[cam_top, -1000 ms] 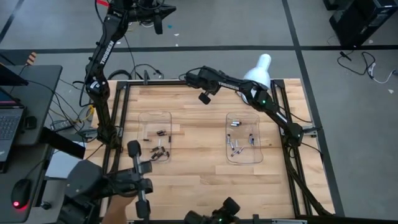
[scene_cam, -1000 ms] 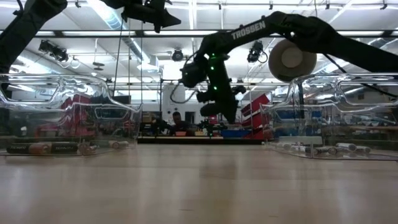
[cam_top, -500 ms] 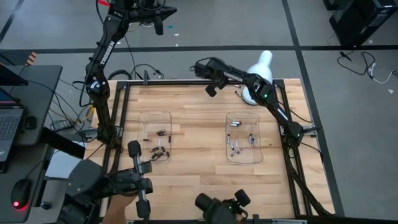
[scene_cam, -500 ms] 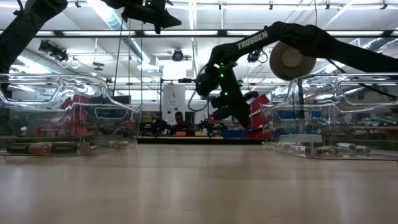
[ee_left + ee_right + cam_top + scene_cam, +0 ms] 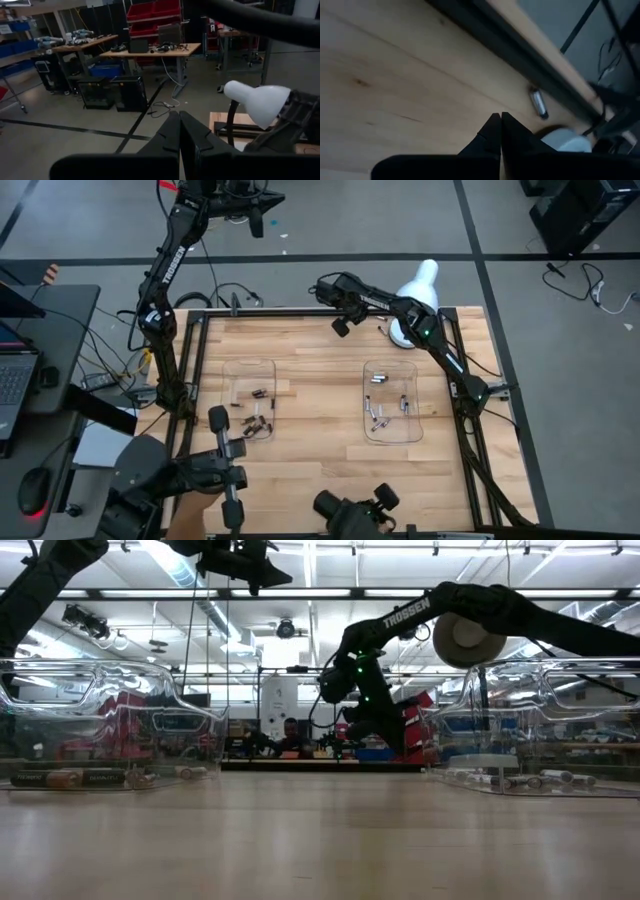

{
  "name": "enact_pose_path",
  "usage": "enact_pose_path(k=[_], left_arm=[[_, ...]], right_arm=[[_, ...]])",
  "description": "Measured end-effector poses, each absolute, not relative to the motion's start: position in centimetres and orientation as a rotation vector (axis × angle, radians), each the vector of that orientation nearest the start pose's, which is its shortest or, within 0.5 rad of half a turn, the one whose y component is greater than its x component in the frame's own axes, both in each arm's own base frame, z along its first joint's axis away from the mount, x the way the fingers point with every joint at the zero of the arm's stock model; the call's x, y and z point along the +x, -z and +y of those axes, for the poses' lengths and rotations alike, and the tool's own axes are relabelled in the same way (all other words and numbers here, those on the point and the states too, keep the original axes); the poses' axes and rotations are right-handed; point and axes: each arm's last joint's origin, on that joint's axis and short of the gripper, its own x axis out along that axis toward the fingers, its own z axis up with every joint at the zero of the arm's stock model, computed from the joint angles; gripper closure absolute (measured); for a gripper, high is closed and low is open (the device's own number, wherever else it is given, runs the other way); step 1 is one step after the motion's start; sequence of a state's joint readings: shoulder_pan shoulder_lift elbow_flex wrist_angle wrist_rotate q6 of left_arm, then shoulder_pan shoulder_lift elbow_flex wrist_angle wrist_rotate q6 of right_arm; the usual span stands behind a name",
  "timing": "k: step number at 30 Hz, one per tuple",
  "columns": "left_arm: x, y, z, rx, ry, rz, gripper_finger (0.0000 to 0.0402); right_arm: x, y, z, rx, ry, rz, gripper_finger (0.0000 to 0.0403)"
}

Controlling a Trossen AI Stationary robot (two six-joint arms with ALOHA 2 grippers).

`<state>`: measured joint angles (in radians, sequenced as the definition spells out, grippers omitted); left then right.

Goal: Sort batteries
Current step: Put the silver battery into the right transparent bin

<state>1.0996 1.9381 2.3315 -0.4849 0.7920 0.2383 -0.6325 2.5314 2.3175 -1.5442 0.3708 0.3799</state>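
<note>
Across the wooden table (image 5: 320, 470), my right gripper (image 5: 340, 327) hovers upper centre, fingers together, perhaps empty, near a loose battery (image 5: 538, 103).

Two clear trays (image 5: 249, 398) (image 5: 392, 402) on wood table (image 5: 320, 470); white lamp (image 5: 415, 292) at far edge, laptop (image 5: 14, 380) off left side.

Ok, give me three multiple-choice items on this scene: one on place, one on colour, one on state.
1. Where is the right end effector?
A. over the table's far edge
B. inside the right tray
C. beside the laptop

2. What colour is the lamp shade?
A. red
B. white
C. green

3. The right end effector's fingers are:
A. wide open
B. gripping a battery
C. shut, empty

Answers: 1 A, the high view shows it by the table's far rail; 2 B, white from above; 3 C, the right wrist view shows them pressed together.
</note>
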Motion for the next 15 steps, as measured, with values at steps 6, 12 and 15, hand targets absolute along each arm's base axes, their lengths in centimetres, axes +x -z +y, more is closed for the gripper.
enact_pose_path(k=[6, 12, 15], left_arm=[[20.6, -47.4, 35.9, 0.146, -0.298, 0.126, 0.0401], [21.0, -45.6, 36.8, 0.144, -0.299, 0.145, 0.0401], [21.2, -44.6, 37.1, 0.148, -0.299, 0.163, 0.0401]], right_arm=[[40.3, -20.2, -25.3, 0.363, 0.955, 1.508, 0.0403], [40.2, -25.4, -22.5, 0.243, 0.895, 1.429, 0.0403], [39.3, -29.9, -20.8, 0.191, 0.878, 1.321, 0.0403]])
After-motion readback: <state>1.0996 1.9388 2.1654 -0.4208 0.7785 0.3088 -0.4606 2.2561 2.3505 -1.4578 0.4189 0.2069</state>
